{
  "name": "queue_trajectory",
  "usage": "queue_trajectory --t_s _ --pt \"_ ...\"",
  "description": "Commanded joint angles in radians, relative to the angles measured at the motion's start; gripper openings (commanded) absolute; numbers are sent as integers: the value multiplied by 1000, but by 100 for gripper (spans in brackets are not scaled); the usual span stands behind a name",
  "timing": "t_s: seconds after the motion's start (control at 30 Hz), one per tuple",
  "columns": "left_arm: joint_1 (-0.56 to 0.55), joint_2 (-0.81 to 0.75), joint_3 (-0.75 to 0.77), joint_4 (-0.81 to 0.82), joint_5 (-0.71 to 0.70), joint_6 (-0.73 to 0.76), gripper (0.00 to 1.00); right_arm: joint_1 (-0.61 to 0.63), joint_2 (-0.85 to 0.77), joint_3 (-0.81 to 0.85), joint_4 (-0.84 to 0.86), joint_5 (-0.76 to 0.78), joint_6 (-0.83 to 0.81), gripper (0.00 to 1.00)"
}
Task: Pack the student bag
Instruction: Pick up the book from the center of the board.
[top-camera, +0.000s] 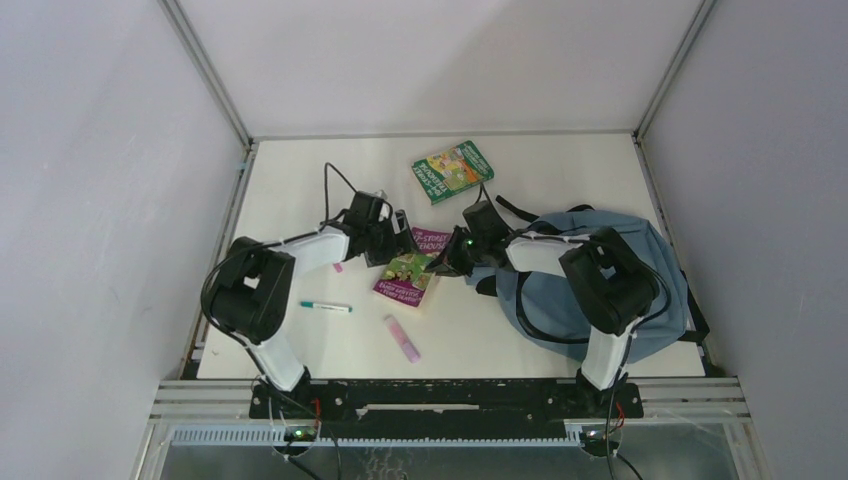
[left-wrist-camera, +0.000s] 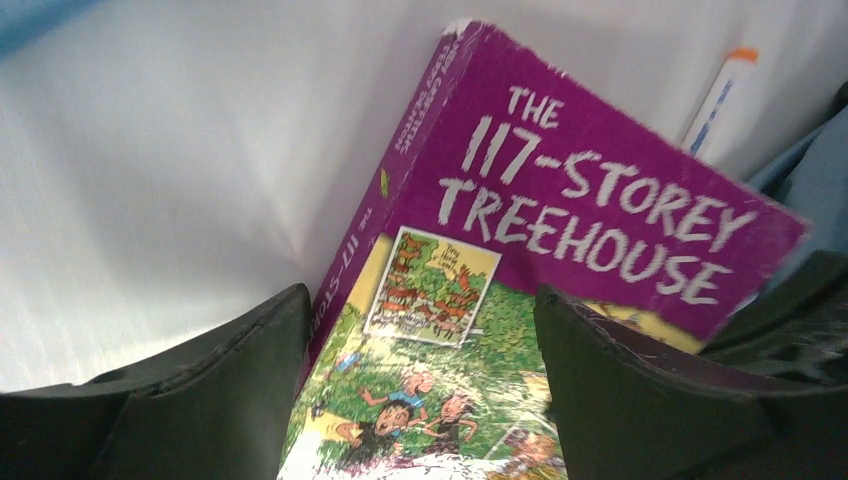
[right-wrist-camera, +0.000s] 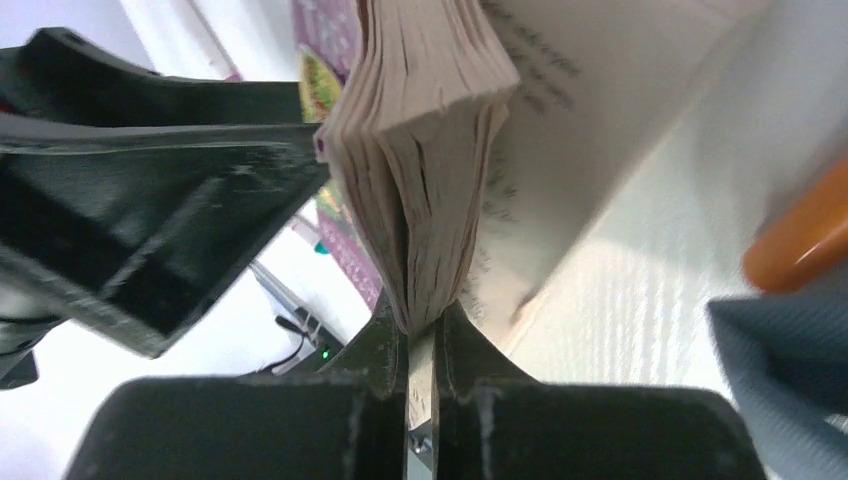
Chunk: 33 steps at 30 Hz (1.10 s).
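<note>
Nothing appears packed yet. The student bag (top-camera: 545, 297) lies at the right of the desk (top-camera: 300, 200), partly under the right arm. The purple book (top-camera: 410, 270) beside it is pinched at its page edge by the jaws of the right gripper (right-wrist-camera: 421, 335). The jaws of the left gripper (left-wrist-camera: 425, 325) are spread astride it. 1 green book (top-camera: 452, 171), a pen (top-camera: 326, 306) and a pink marker (top-camera: 402, 338) remain out.
</note>
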Motion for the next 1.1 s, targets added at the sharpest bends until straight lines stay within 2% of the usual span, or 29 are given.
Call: queue_trajectory --t_s 0.0,0.17,0.23,0.4,0.57,0.73,0.9,1.07 --pt "-33 -110 58 -215 4 17 88 3 -126 10 48 11 22 0" --pt "36 -296 69 -291 13 6 93 -22 -206 12 92 -3 65 0" --pt "61 -348 50 -324 -16 -5 98 -31 -230 12 121 -5 81 0" --pt "103 -470 -69 -305 6 -70 100 -48 -230 37 128 -7 90 0" --pt "112 -561 -224 -162 59 -172 100 -57 -195 38 169 -42 127 0" --pt "123 -550 -340 -28 154 -256 100 -57 -184 38 187 -49 146 0" --pt "139 -553 -492 273 210 -442 100 -60 -171 38 193 -56 154 0" --pt "139 -521 -539 389 215 -451 100 -60 -148 38 236 -92 190 0"
